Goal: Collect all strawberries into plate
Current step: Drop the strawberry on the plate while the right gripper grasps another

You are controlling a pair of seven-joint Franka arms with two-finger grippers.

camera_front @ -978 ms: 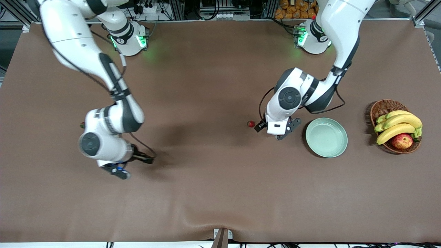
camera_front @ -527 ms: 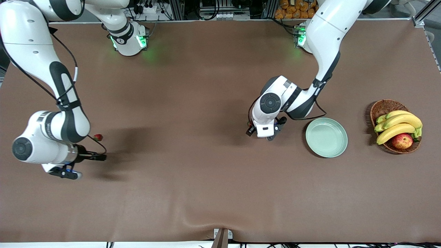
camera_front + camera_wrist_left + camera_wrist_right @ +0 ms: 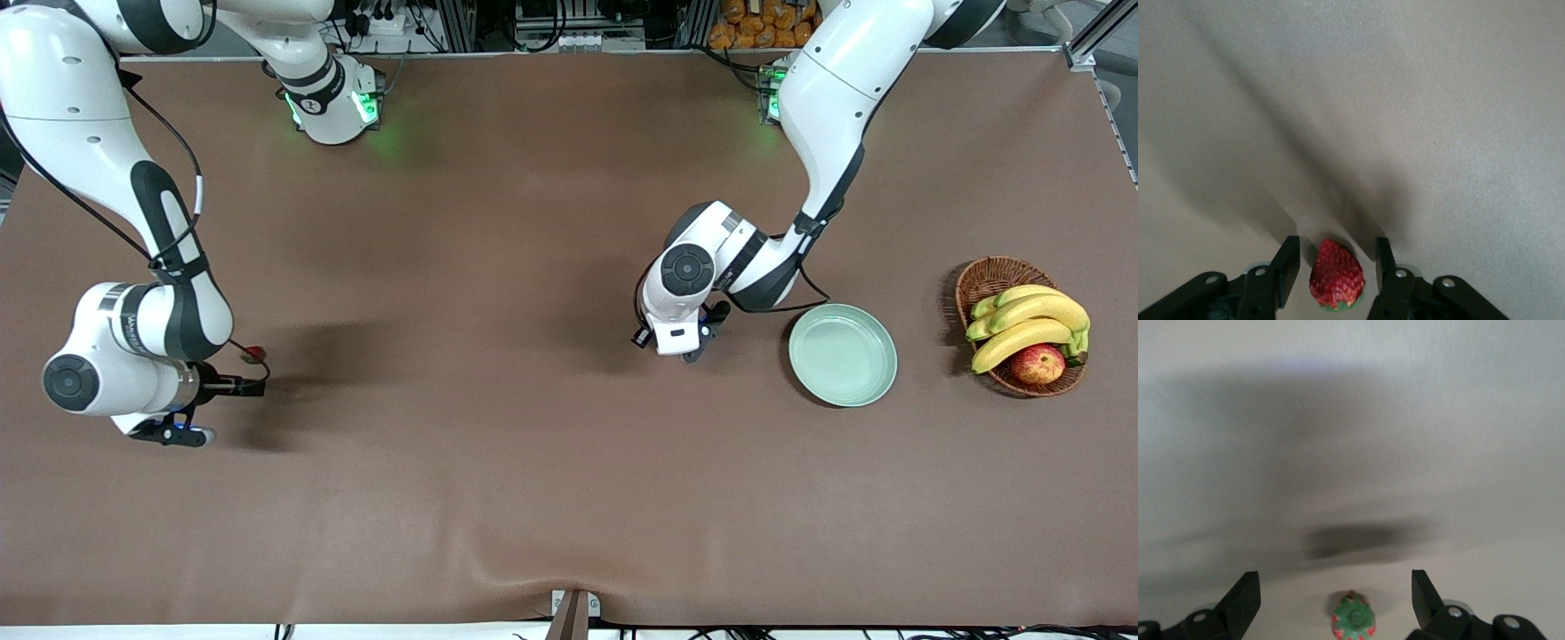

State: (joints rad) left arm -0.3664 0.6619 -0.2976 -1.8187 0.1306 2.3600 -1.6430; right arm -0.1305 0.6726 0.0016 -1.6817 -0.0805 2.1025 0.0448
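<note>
Left tool (image 3: 1331, 267) half-closed around strawberry (image 3: 1337, 275), not pinching yet. Right tool (image 3: 1335, 597) wide open over another strawberry (image 3: 1353, 618). Berries light, soft: pinch sides gently.

A robotics lab. Two white arms are bolted to a table (image 3: 551, 498) under a brown cloth, and aluminium framing (image 3: 462, 22) with cables and a power strip (image 3: 378, 18) runs along the frame's top edge.

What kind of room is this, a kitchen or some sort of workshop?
Probably a robotics lab, not a kitchen: two white robot arms are bolted to a brown-covered table, and the round mint-green plate and wicker fruit basket look like props.
</note>
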